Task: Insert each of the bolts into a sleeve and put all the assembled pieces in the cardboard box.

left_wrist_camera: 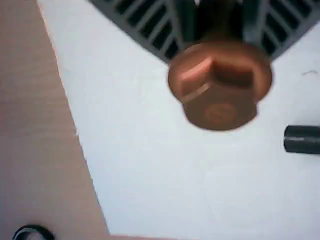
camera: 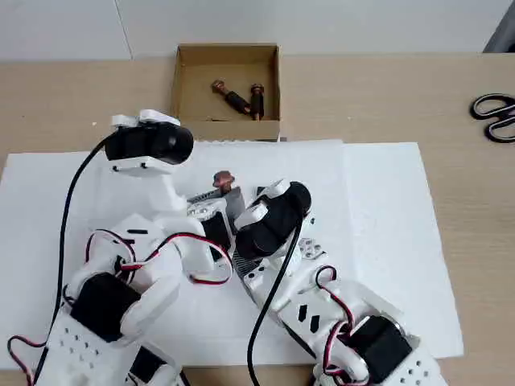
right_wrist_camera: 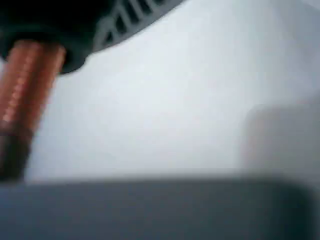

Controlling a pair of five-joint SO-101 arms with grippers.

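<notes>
A copper bolt [left_wrist_camera: 220, 85] looms at the upper right of the left wrist view. Its hexagonal head faces the camera and its shaft points away, clamped in the left gripper [camera: 225, 191]. A black sleeve [left_wrist_camera: 302, 139] lies apart at the right edge. From above, the right gripper [camera: 259, 198] sits just right of the bolt, and whether it is open cannot be told. The cardboard box [camera: 185, 80] lies at upper centre.

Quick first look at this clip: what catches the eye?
A copper bolt gripped in the left claw stands out, held over the middle of the white foam sheet. Behind it, the cardboard box already holds two assembled pieces, and scissors lie on the tabletop at the far right.
</notes>
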